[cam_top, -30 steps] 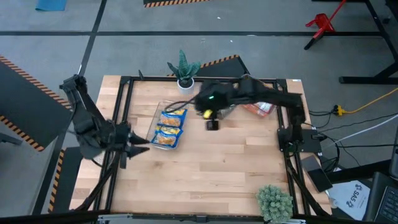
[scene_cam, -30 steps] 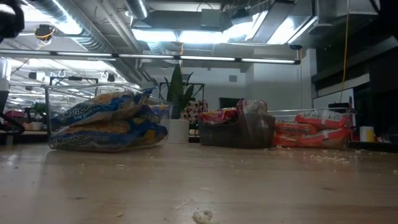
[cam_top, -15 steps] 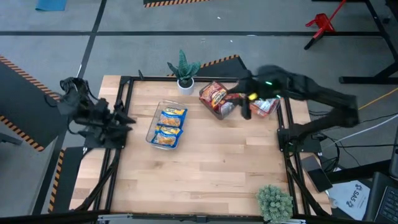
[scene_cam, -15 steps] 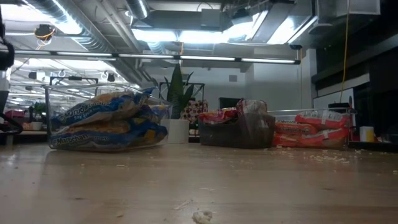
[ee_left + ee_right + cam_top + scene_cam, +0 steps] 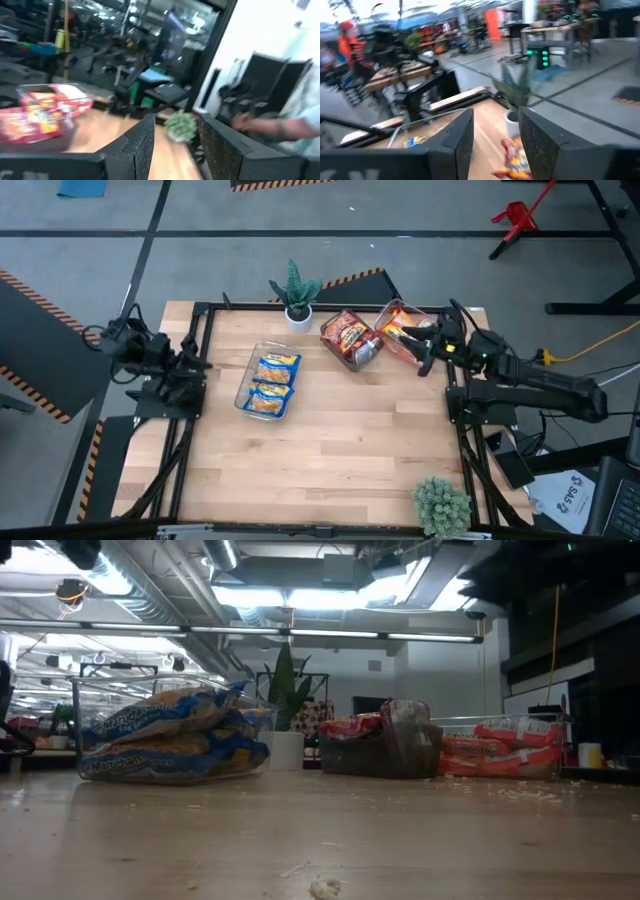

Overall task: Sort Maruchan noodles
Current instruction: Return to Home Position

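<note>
I read the table (image 5: 340, 470) with all noodles binned: blue packs (image 5: 270, 385) in the left bin (image 5: 78, 715), red packs (image 5: 345, 335) in the dark bin (image 5: 380, 762), orange packs (image 5: 405, 340) in the right bin (image 5: 385, 315). The left gripper (image 5: 175, 125) sits at the left edge and the right gripper (image 5: 495, 117) beside the right bin. Both have fingers apart and hold nothing. Risk: a low right-arm sweep clips that bin, spilling packs.

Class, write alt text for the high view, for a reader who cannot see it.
From above, a wooden table holds sorted noodle packets: blue-yellow packets in the left clear bin, red packets in a dark bin, orange packets in the right clear bin. The left gripper and right gripper sit empty near the table's side edges.
</note>
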